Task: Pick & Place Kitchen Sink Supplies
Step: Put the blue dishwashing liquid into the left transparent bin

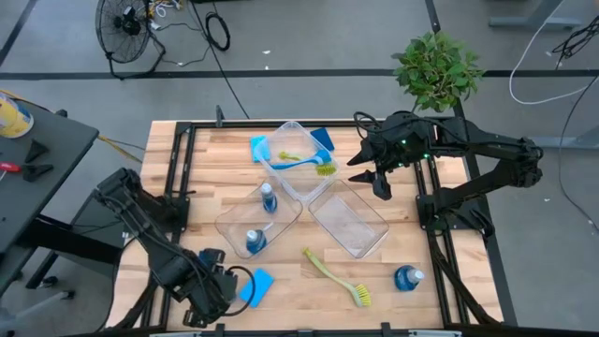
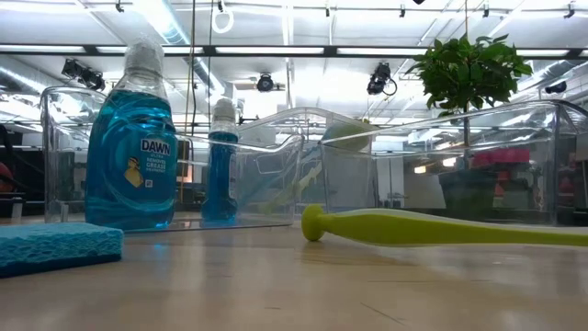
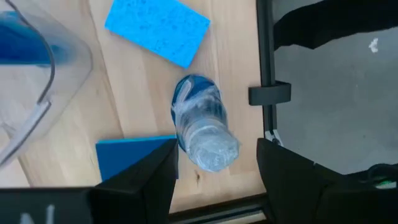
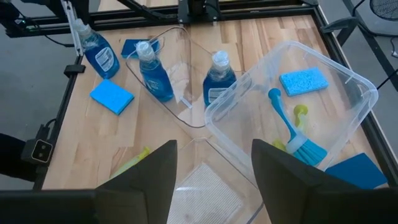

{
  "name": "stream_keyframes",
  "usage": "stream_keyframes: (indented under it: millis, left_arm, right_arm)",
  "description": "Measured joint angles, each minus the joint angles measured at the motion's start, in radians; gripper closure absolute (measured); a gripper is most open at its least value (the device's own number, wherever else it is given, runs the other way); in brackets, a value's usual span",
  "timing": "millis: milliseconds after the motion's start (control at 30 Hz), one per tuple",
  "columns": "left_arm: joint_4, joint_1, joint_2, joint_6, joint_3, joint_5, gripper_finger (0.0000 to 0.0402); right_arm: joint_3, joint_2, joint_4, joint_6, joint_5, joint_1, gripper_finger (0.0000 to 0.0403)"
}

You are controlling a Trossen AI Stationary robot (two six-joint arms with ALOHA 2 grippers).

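Pale wood-plank table top [image 1: 440,300] with visible grain, matt, glossy clear plastic bins [image 4: 348,87], transparent plastic dish-soap bottles [image 2: 130,147] with printed label, porous rough light-blue sponge [image 3: 158,28], smooth matt yellow-green plastic brush handle [image 2: 441,228], matt black metal table frame [image 3: 264,56]

Up close on the left, a big clear bottle [image 2: 130,147] of blue soap. Just in front of it, a flat blue sponge [image 2: 57,245] on the wooden table [image 2: 303,290]. Farther back, a smaller blue bottle [image 2: 220,165] inside a clear bin [image 2: 276,165]. On the right, a yellow-green brush handle [image 2: 441,228] lying flat.
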Motion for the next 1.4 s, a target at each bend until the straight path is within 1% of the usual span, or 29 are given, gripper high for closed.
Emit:
stream_keyframes:
  millis: [367, 800, 1133, 1400]
  left_arm:
    - [0.015, -0.015, 0.005, -0.002, -0.019, -0.016, 0.0179]
    - [0.055, -0.014, 0.005, -0.020, -0.092, -0.019, 0.0179]
    - [0.058, -0.015, 0.005, -0.020, -0.095, -0.021, 0.0179]
    - [0.060, -0.016, 0.037, -0.018, -0.094, -0.013, 0.0179]
  right_arm:
    - [0.000, 0.000, 0.002, 0.000, 0.000, 0.000, 0.0195]
    - [0.000, 0.000, 0.004, -0.001, 0.000, 0.000, 0.0195]
    - [0.000, 0.000, 0.005, -0.001, 0.000, 0.000, 0.0195]
    - [0.000, 0.000, 0.005, -0.001, 0.000, 0.000, 0.0195]
